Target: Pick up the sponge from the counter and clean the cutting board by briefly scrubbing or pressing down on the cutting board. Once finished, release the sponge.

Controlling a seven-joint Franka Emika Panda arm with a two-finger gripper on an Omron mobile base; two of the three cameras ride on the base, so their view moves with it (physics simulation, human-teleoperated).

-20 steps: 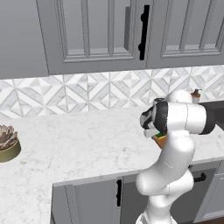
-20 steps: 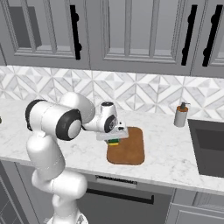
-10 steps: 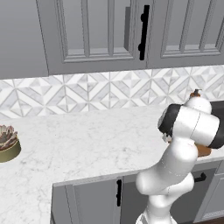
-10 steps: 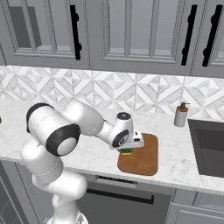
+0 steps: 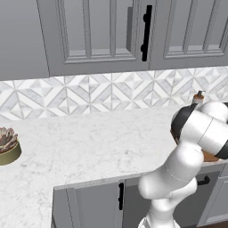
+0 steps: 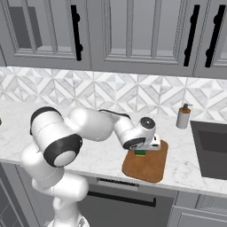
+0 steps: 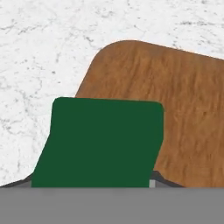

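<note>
One sponge [image 6: 140, 153], green over yellow, sits clamped in the gripper [image 6: 141, 152] jaws at the back left corner of one wooden cutting board [image 6: 148, 163]. The board lies by the front edge of the marble counter [image 6: 102, 155], and one soap bottle [image 6: 182, 117] stands near the back edge.

Two base views look forward and down from behind the arm — left and right — sharing the counter [image 6: 102, 155] and backsplash [image 5: 98, 95]; the hand view sits close above the cutting board [image 7: 188, 100].
</note>
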